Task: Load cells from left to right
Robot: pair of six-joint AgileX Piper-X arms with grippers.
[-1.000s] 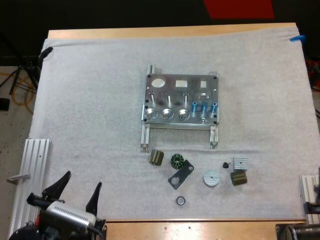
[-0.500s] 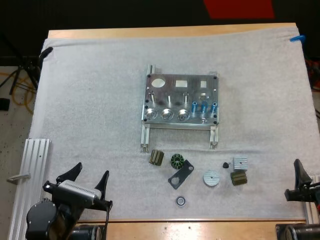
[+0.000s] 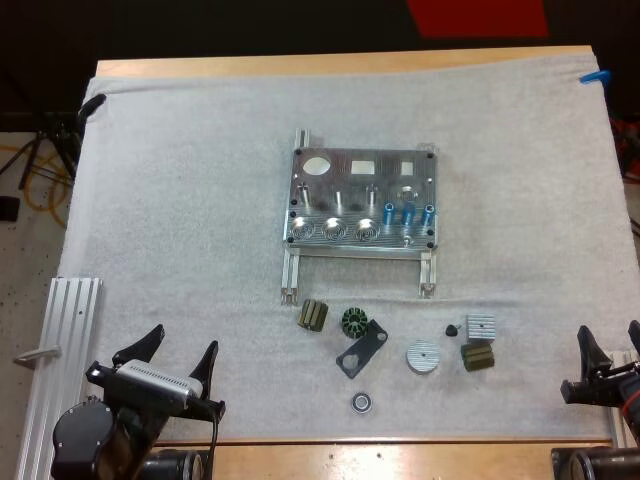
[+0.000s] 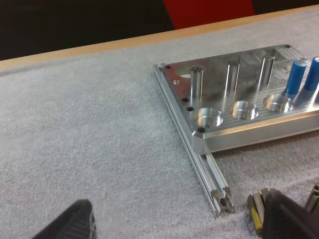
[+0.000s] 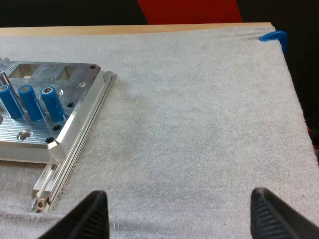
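Observation:
A metal fixture (image 3: 362, 198) sits mid-mat on two rails, with three round sockets (image 3: 332, 231) along its front left. Three blue cylinders (image 3: 408, 212) stand upright at its front right; they show in the right wrist view (image 5: 31, 102), and two of them in the left wrist view (image 4: 303, 73). My left gripper (image 3: 167, 361) hovers open near the front left of the mat, well short of the fixture (image 4: 234, 107). My right gripper (image 3: 610, 347) is open at the mat's front right edge, facing the bare mat right of the fixture. Neither holds anything.
Small dark and silver parts lie in front of the fixture: a ribbed block (image 3: 313, 316), a green gear (image 3: 354, 321), a black bracket (image 3: 361, 348), a bearing (image 3: 362, 402), a silver disc (image 3: 423, 356). An aluminium rail (image 3: 60, 350) lies at the left.
My left arm moved down and its gripper settled over the front left mat. My right gripper came into view at the right edge and shifted slightly.

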